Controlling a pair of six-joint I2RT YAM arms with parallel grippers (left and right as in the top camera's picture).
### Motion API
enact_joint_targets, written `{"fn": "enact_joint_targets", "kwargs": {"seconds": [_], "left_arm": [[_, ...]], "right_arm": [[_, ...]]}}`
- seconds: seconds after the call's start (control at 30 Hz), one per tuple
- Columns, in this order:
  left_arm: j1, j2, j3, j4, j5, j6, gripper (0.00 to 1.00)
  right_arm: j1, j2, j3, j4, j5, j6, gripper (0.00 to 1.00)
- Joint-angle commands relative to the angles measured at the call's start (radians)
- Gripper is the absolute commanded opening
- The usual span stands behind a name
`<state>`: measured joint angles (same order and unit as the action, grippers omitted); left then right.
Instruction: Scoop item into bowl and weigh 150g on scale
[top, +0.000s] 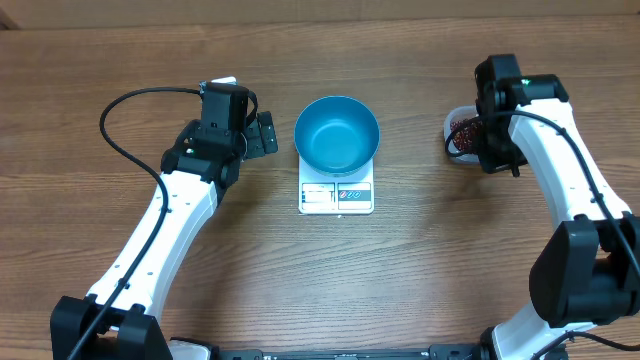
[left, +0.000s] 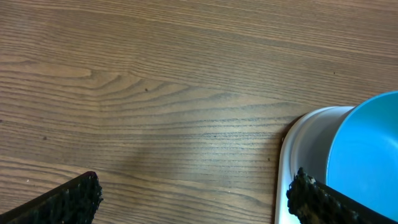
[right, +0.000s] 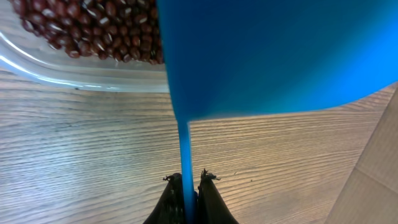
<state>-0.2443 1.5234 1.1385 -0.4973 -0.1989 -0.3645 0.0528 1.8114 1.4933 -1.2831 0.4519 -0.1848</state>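
The bright blue bowl (top: 337, 133) stands empty on the white scale (top: 336, 196), whose display panel faces the front. My left gripper (top: 268, 136) hovers just left of the bowl, open, with nothing between its fingers (left: 74, 199). The left wrist view shows the bowl (left: 373, 155) and the scale's edge (left: 301, 155) at the right. My right gripper (right: 188, 179) is shut on the thin handle of a blue scoop (right: 280, 56). The scoop is held over the dark red-brown beans (right: 93, 28) in a clear tub (right: 74, 78). From overhead the beans (top: 460, 128) show beside the right wrist.
Bare wooden table surrounds the scale. The tub of beans sits at the right, about a hand's width from the scale. A black cable loops over the left arm (top: 120, 110).
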Motion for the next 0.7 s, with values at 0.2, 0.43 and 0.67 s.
{"fn": "enact_joint_targets", "kwargs": {"seconds": [0.2,0.43,0.67], "left_arm": [[0.003,0.003,-0.002,0.0,-0.014,0.005,1.0],[0.003,0.003,-0.002,0.0,-0.014,0.005,0.99],[0.003,0.003,-0.002,0.0,-0.014,0.005,1.0]], "right_arm": [[0.001,-0.001,-0.048,0.092,0.068,-0.164,0.04],[-0.019,-0.001,-0.094,0.113,0.068,-0.179,0.04],[-0.078,-0.001,-0.168,0.223,0.057,-0.183,0.04]]}}
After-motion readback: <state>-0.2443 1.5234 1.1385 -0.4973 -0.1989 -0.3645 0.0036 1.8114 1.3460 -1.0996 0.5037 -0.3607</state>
